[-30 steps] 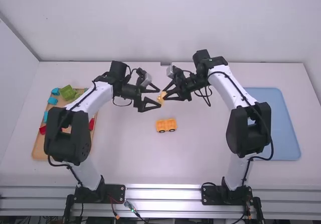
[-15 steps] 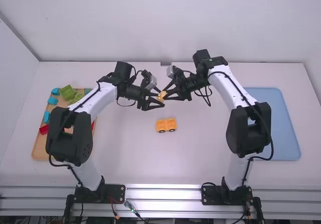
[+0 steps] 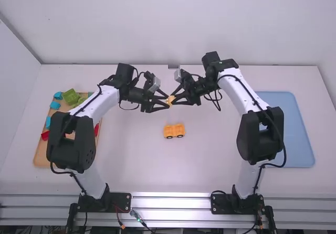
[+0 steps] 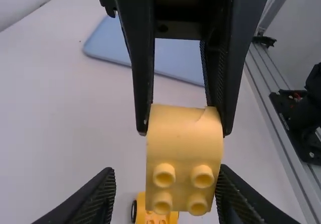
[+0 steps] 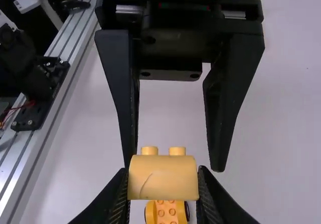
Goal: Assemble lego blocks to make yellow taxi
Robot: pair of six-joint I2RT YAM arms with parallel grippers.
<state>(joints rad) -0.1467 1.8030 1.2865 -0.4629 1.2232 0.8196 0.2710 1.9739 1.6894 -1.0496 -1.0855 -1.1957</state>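
The yellow block (image 4: 184, 143) is a warm, pale amber with a smooth face, rounded along one edge, where a thin line cuts across near a corner. Four short round studs stand on its end in two rows of two, facing the left wrist camera. It is up above the bench (image 3: 131, 166), near the middle, between the two arms.

The right claw (image 3: 172, 99) is clamped on the block, a finger pressed to each side. The left claw (image 3: 167, 102) is parted around the studded end; in the right wrist view one of its fingers is right up by the block and the other stands apart from it, with a gap between.

Nearer the arms' bases, on the bench, sits an orange-yellow car base (image 3: 174, 131), upright on small black wheels. It is a deeper orange than the block, boxy and low, and the right wrist view shows round studs on top.

To the left lies a wooden tray (image 3: 41, 159) with green blocks (image 3: 70, 96), blue blocks (image 3: 54, 105) and red blocks (image 3: 45, 136), partly hidden by the left arm. A flat, light blue tray (image 3: 296, 139) lies on the right, partly behind the right arm
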